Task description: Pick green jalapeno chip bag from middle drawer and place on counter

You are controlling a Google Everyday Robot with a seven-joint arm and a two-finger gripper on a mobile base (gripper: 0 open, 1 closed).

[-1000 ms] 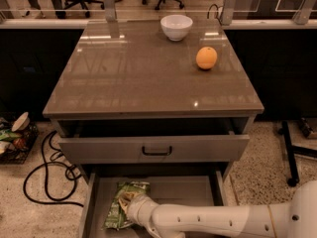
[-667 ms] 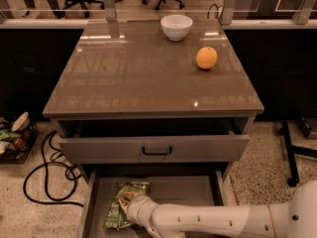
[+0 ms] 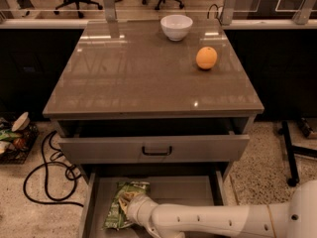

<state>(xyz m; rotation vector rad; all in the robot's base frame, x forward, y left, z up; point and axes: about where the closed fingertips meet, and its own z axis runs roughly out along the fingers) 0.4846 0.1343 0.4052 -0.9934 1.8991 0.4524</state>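
The green jalapeno chip bag (image 3: 117,213) lies crumpled on the floor of the open middle drawer (image 3: 185,192), at its left side. My gripper (image 3: 132,208) is at the end of the white arm that reaches in from the lower right. It sits down on the bag's right half and hides part of it. The counter (image 3: 143,73) above is a glossy grey-brown top.
A white bowl (image 3: 177,27) and an orange fruit (image 3: 206,58) sit toward the counter's back, right of centre. The upper drawer front with a black handle (image 3: 156,150) is pulled out above the middle drawer. Black cables (image 3: 47,170) and a basket of litter (image 3: 14,140) lie left; a black stand leg (image 3: 291,155) stands right.
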